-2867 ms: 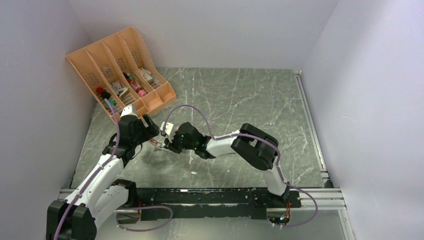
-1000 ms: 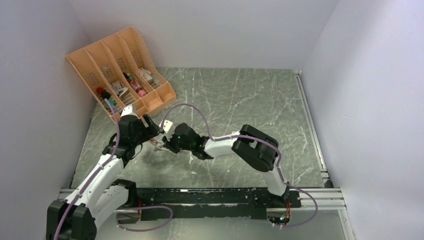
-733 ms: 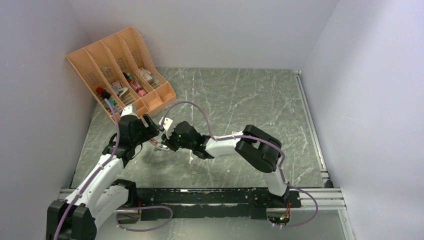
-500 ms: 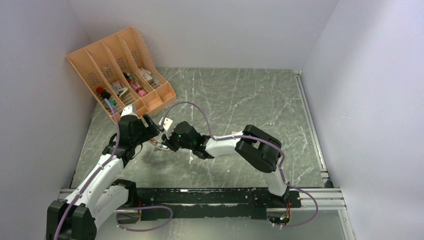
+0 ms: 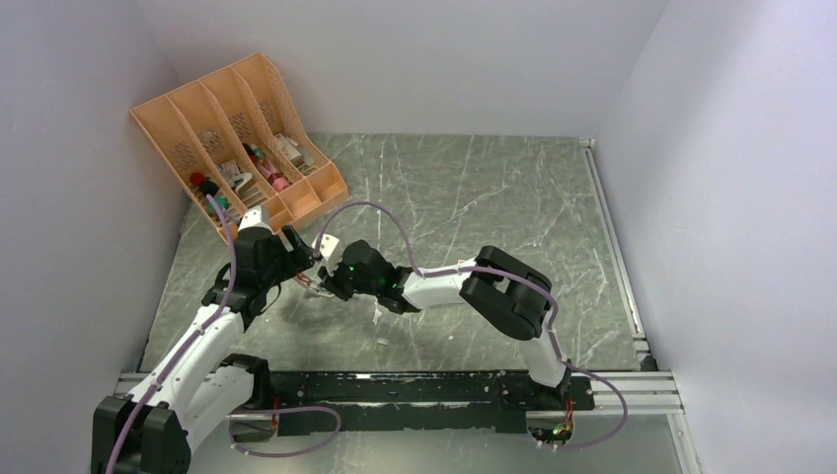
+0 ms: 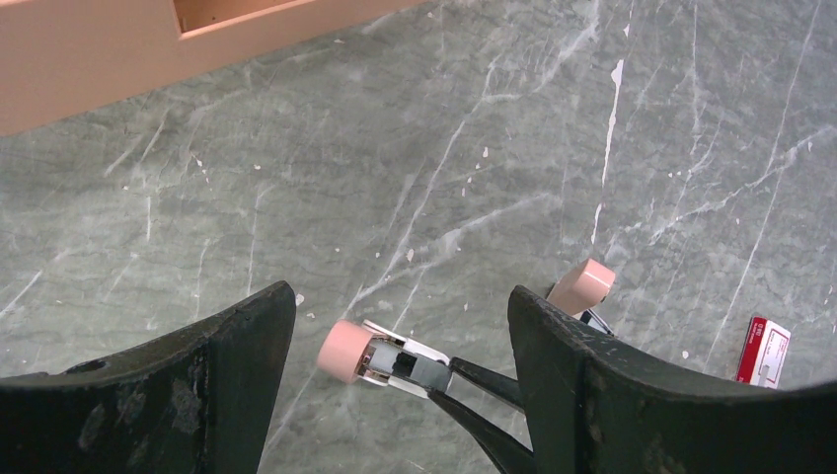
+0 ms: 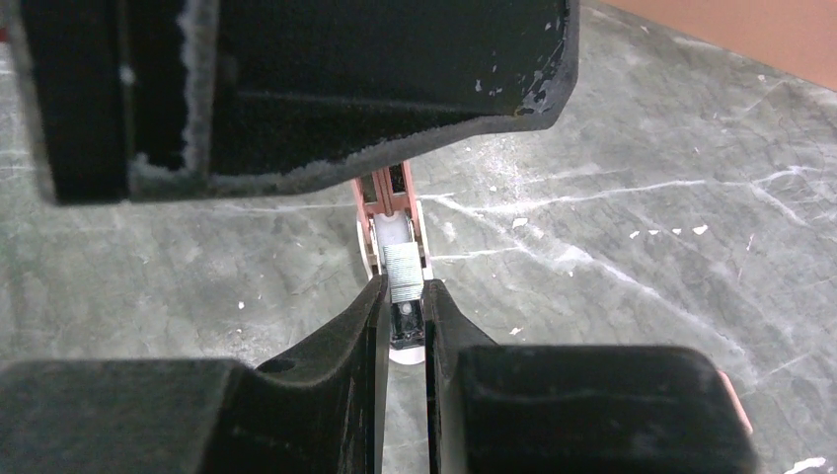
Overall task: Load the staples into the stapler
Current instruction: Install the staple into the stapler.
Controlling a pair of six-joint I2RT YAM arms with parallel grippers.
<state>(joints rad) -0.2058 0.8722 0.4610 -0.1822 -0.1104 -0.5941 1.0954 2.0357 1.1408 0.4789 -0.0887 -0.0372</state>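
Note:
The pink stapler (image 6: 347,351) lies open on the marble table, its metal channel facing up and its pink top arm (image 6: 584,285) swung away. It shows as a small pink patch in the top view (image 5: 310,287). My right gripper (image 7: 403,296) is shut on a short grey strip of staples (image 7: 402,269) and holds it right at the stapler's channel (image 7: 393,229). The strip (image 6: 431,370) sits over the channel in the left wrist view. My left gripper (image 6: 403,296) is open and empty, its fingers wide apart on either side of the stapler. The red-and-white staple box (image 6: 762,353) lies to the right.
An orange desk organizer (image 5: 237,138) with several slots of small items stands at the back left, close behind my left gripper (image 5: 294,259). Its base (image 6: 99,49) fills the top left of the left wrist view. The two grippers are almost touching.
The right gripper has crept a little to the left toward the left gripper, with the strip in it. The left arm has stayed still.

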